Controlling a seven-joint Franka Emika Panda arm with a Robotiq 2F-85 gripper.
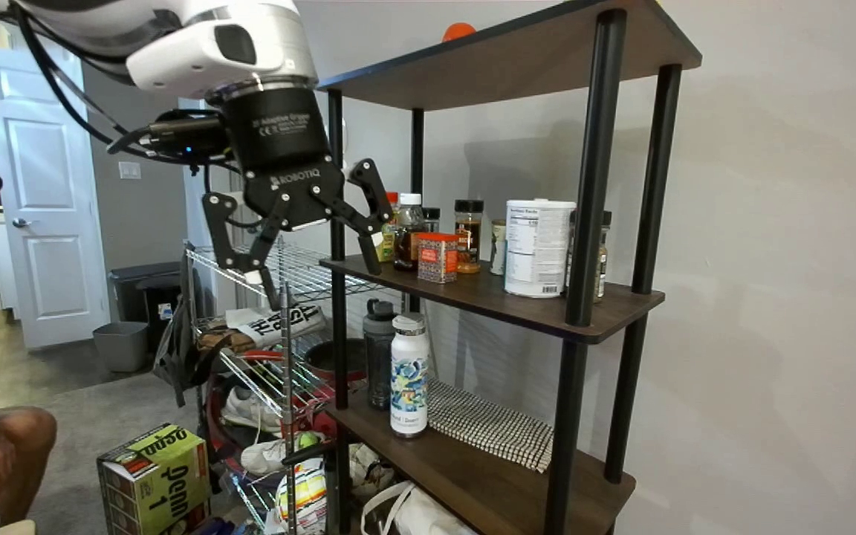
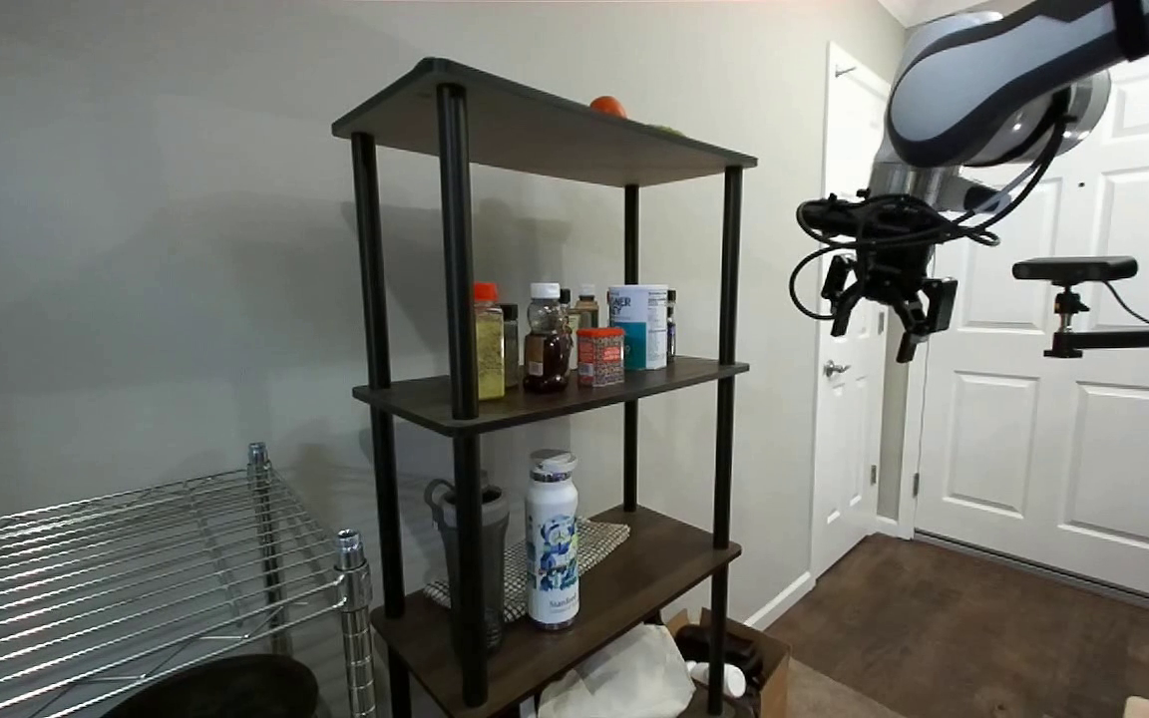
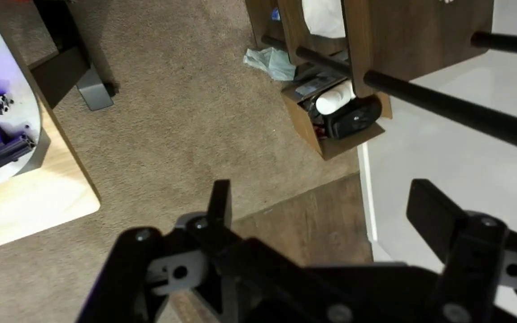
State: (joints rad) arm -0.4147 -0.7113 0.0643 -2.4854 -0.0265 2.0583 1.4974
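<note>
Away from the gripper (image 2: 874, 337), black posts (image 2: 458, 249) flank the shelved bottles (image 2: 554, 553).

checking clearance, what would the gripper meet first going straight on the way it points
Probably the carpet or wood flooring below the open gripper, judging by the wrist view. A cardboard box lies near that line, though, and depth is unclear.

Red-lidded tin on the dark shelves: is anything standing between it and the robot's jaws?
Nothing visible does. The open, empty jaws hang on the front side of the dark shelves, and the tin stands near the front edge. The white-capped dark bottle and canister stand to its sides, not in front of it.
</note>
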